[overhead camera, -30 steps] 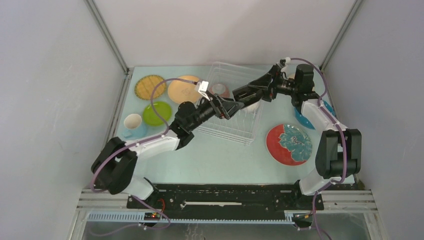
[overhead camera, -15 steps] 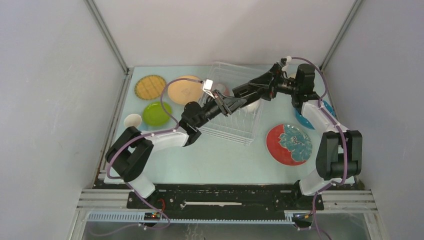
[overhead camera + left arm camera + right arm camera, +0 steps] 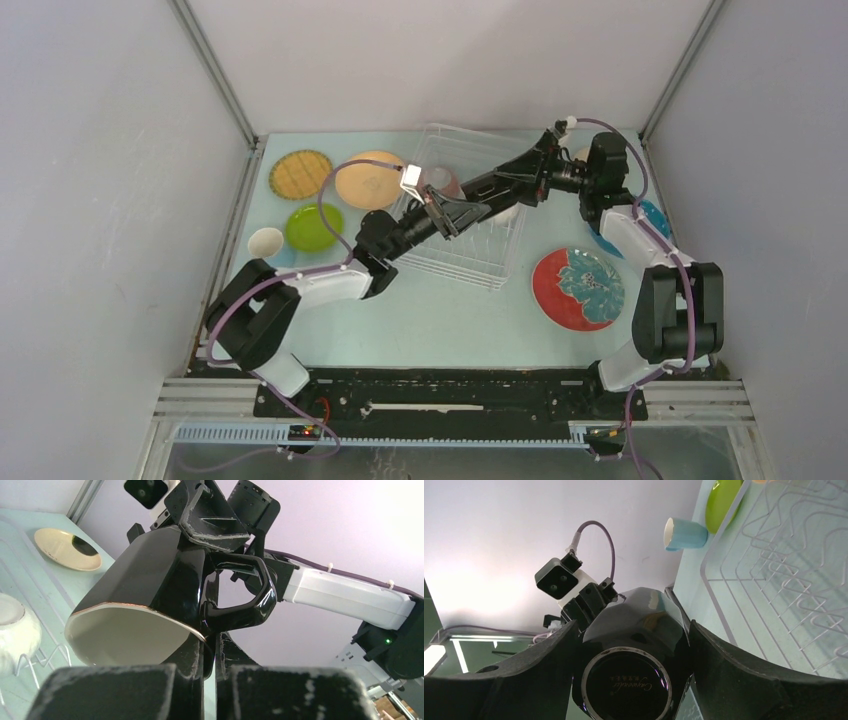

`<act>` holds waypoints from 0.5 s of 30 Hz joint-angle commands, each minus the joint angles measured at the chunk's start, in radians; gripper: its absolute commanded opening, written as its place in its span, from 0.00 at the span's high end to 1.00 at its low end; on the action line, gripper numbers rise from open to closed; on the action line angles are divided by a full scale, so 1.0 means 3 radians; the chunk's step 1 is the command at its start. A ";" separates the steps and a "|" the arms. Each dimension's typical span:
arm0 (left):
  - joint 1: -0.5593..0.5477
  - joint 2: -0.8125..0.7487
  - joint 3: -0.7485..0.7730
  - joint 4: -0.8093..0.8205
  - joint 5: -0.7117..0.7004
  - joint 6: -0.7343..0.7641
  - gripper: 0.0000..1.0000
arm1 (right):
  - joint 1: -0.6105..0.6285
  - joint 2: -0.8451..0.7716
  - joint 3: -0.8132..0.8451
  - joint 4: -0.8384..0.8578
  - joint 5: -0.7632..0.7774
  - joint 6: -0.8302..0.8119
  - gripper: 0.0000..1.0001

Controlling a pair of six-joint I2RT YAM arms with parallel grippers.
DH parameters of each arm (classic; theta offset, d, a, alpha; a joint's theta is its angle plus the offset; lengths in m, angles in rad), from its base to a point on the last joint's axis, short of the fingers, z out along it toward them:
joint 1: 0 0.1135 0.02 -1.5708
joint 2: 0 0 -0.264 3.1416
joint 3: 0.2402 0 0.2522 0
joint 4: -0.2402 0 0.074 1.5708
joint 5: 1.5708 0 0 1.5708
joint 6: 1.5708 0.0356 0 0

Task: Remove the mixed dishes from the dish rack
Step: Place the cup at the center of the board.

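Two grips on one black mug, up in the air over the dish rack and clear of its wires. Lies between the arms with its long axis roughly level: base toward the right arm, open mouth toward the left. Clamped around the body near the base by the right gripper, one finger on each side, with the stamped underside facing straight into that wrist camera. Pinched at the rim by the left gripper, just beside the handle, with the fingers nearly together and only the mug's wall between them.

Equally near to both arms, so probably turns on which side lets go. Reads as a handover. With the left keeping hold, calls for a tilt to bring the base down before setting on the table; likely heads for the left side, near the blue cup and green plate. With the right keeping hold, heads more naturally toward the red plate. Cannot say which. Risks a slip from the thin rim pinch if freed too early at the base. At least one white bowl down in the rack, not yet unloaded.
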 commanded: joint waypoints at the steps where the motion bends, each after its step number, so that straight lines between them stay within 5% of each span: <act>1: 0.0144 -0.0426 -0.0149 0.0258 -0.0218 0.0163 1.00 | 0.0013 -0.0243 -0.0036 0.0339 -0.0195 -0.0169 0.16; 15: 0.0342 -0.1380 -0.0800 -0.0157 -0.0179 0.0462 1.00 | 0.0034 -0.0231 -0.0046 0.0459 -0.0310 -0.0218 0.05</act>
